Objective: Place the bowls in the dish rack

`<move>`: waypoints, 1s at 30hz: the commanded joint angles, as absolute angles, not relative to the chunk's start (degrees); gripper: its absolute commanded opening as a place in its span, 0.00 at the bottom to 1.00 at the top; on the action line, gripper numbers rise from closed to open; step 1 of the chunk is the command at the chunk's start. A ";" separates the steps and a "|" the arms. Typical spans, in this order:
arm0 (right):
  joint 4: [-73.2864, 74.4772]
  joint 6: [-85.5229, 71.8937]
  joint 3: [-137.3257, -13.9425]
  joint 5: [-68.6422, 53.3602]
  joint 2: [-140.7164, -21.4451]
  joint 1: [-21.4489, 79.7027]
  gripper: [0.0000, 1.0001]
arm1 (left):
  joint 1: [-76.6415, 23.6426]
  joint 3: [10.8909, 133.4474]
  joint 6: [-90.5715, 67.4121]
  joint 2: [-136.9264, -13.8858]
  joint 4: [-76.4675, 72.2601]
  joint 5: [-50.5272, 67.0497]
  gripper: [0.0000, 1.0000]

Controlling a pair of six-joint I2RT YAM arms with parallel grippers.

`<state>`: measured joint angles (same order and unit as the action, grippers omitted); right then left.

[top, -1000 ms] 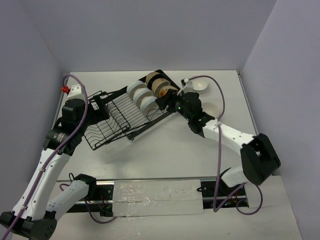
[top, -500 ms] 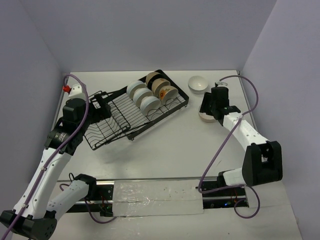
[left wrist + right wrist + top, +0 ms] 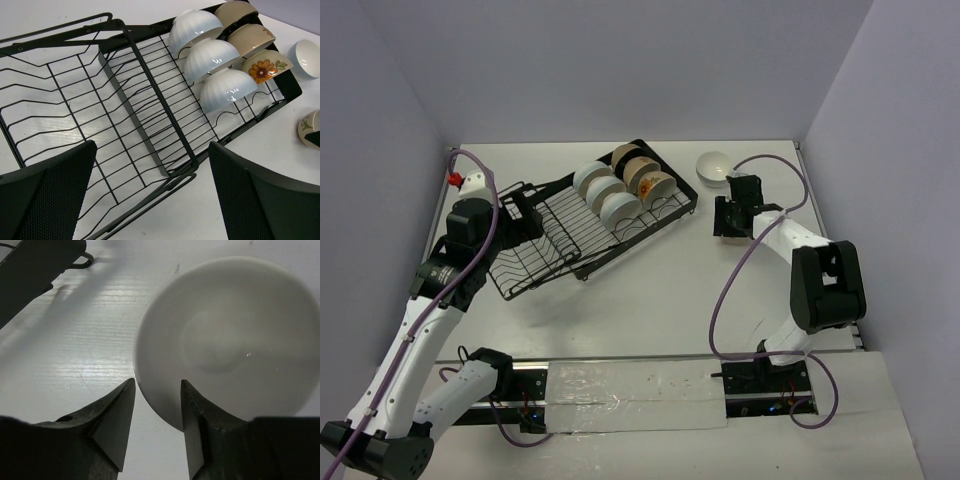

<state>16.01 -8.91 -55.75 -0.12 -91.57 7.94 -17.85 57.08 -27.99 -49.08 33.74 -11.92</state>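
Bowls [image 3: 605, 190] sit in the far-right section of the dish rack [image 3: 535, 255]: six on edge in two rows, three white beside two tan and an orange-flowered bowl [image 3: 264, 68]. Their insides face away from the left wrist camera, so only the outsides show.

A seventh bowl [image 3: 715, 167], white, sits upright on the counter [image 3: 650, 300] just beyond the rack's right end.

The eighth bowl [image 3: 225, 335], cream with a leafy pattern outside, lies near it. From above it is hidden under the right arm [image 3: 790, 250]'s wrist. In the left wrist view it is cut off by the frame edge and partly covered by something dark.

The right jaws stand partly apart astride this bowl's near rim, one finger [image 3: 112, 415] outside with a sliver of counter showing and the other [image 3: 197, 420] over the inside. Whether either touches the rim is hard to make out.

The left jaws are spread wide with nothing between them, hovering over the rack's near-left section, and their fingers [image 3: 50, 195] block the rack's lower corners.
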 commanded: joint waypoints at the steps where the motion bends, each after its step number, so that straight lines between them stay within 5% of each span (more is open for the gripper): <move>1: 13.54 -6.85 -58.18 -2.72 -93.16 7.91 0.46 | -18.02 56.86 -28.21 -48.34 32.87 -10.99 0.99; 4: 12.66 -7.20 -57.31 -3.60 -93.51 8.00 0.25 | -18.02 57.22 -27.86 -48.87 32.96 -10.72 0.99; 10: 12.13 -7.91 -54.85 -4.04 -89.13 8.61 0.01 | -18.02 58.45 -27.77 -50.45 33.05 -9.58 0.99; 16: 12.31 -7.21 -53.09 -6.23 -79.12 13.09 0.00 | -18.02 59.06 -28.83 -50.98 32.26 -6.68 0.99; 30: 4.92 -0.63 -57.82 -9.50 -66.71 43.14 0.00 | -18.11 61.09 -41.91 -55.11 30.59 10.61 0.99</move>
